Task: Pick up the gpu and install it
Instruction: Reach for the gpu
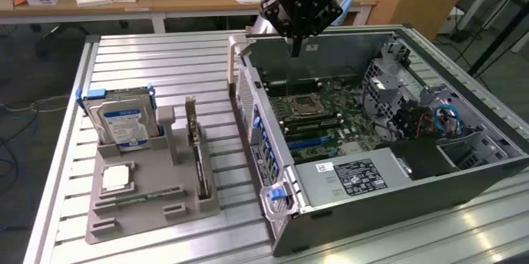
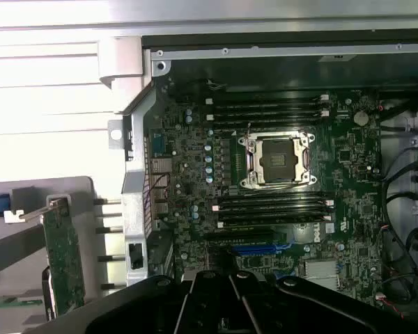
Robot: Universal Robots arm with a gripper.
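Observation:
The gpu (image 1: pixel 196 146) stands on edge in a slot of the grey holder tray (image 1: pixel 148 205) on the table, at the exterior view's left of the open computer case (image 1: pixel 372 121). In the wrist view the gpu (image 2: pixel 63 254) shows its circuit-board side and its grey metal bracket (image 2: pixel 28 212). My gripper (image 1: pixel 294 52) hangs above the far end of the case, well away from the gpu. Its fingers (image 2: pixel 216 296) are together with nothing between them. The motherboard (image 2: pixel 188 174) lies below, with an empty processor socket (image 2: pixel 275 160) and a blue card slot (image 2: pixel 261 247).
A silver blue-labelled hard drive (image 1: pixel 124 121) stands upright in the tray, with a processor chip (image 1: pixel 116 177) and a narrow memory stick (image 1: pixel 136 199) lying in front of it. Drive cages and blue cables (image 1: pixel 446 118) crowd the case's right side. Desks with boxes stand behind.

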